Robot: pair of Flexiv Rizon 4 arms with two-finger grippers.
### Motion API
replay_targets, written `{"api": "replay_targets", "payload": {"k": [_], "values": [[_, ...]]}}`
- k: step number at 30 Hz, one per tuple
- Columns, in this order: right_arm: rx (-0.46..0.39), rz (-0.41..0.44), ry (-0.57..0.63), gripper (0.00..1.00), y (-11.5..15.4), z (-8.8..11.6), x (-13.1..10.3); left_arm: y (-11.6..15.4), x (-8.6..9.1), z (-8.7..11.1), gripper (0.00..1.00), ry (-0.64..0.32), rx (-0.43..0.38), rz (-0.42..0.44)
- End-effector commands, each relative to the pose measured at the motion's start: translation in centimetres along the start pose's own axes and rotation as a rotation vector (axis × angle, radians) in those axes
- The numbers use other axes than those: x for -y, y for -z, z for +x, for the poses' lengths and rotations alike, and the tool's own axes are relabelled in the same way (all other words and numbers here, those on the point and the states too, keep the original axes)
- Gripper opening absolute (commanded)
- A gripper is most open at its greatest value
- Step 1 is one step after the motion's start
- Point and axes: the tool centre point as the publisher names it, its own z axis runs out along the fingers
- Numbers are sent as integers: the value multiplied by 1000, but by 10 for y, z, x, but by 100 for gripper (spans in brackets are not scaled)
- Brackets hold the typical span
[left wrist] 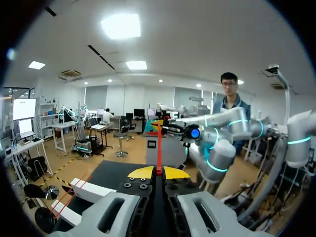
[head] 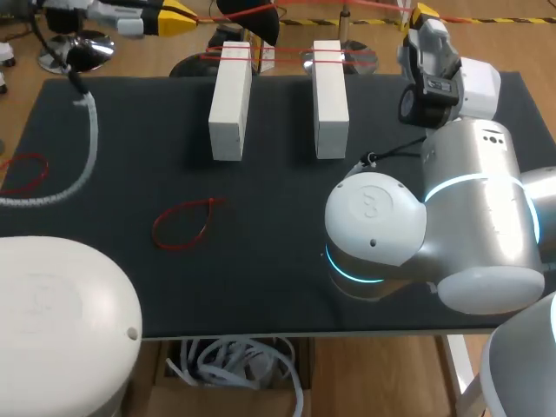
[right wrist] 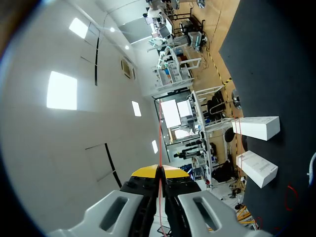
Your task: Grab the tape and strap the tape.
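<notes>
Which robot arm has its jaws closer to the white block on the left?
Left. The left arm has its jaws just beyond that white block's far end, shut on the red band. The right arm has its jaws past the other block, far right.

table cover point(head: 261, 287): matt dark cloth | blocks point(head: 230, 100): matt white | right arm shell point(head: 473, 217): glossy plastic

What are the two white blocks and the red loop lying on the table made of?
I can't tell what the white blocks are made of: matte, flat faces, sharp edges. Nor can I tell the material of the red loop: it lies curled, with a tail sticking out, and a similar red strand stretches taut from the left gripper.
</notes>
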Motion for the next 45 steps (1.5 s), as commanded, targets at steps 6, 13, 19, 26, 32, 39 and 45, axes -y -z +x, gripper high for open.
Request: {"api": "replay_targets", "payload": {"k": [6, 13, 19, 26, 32, 39, 45], "values": [[7, -4, 2, 0, 1, 4, 1, -8, 3, -1, 0, 0, -40, -631], [7, -4, 2, 0, 1, 4, 1, -4, 12, -5, 0, -18, 26, -793], [7, -4, 2, 0, 1, 4, 1, -6, 21, -9, 0, -64, 38, -948], [7, -4, 2, 0, 1, 4, 1, -13, 28, -14, 0, -85, 28, -1051], [7, -4, 2, 0, 1, 4, 1, -25, 30, -15, 0, -83, 7, -1082], [7, -4, 2, 0, 1, 4, 1, -29, 37, -6, 0, -62, 51, -1074], [7, -4, 2, 0, 1, 4, 1, -37, 46, 7, 0, -12, 86, -1095]]}}
